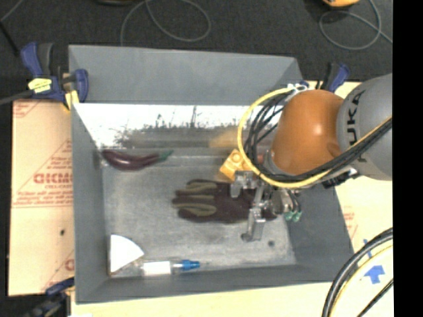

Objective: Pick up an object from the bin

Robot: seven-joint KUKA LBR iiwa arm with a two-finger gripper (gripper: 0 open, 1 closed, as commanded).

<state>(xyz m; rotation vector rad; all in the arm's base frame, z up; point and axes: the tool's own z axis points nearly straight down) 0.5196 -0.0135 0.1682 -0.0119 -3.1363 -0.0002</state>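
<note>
The grey metal bin [89, 197] holds a few loose things, and the dark glove [201, 200] lying flat near the middle of its floor serves as the marker for the rest. The glove's digits point toward the view's left and its cuff toward the view's right. Beyond the glove and to its left, against the foot of the far wall, lies a purple toy aubergine [129, 158] with a green stalk end. Nearer the camera than the glove and to its left, in the bin's near corner, sits a white cone-like piece [123, 251]. Just beside that, along the near wall, lies a white tube with a blue tip [165, 267] (probably a marker or a syringe, though the view does not settle it). Just beyond the glove's cuff a yellow object [231, 165] shows partly from under the arm. The letters "UKA" can be read in black on the grey arm [360, 127], to the right of the orange cover [307, 134], which is ringed by black and yellow cables [254, 121]. The pincer [254, 222] is down in the bin at the glove's cuff end, at its right edge. Whether it is spread or pressed together cannot be told, nor whether it pinches the glove.
</note>
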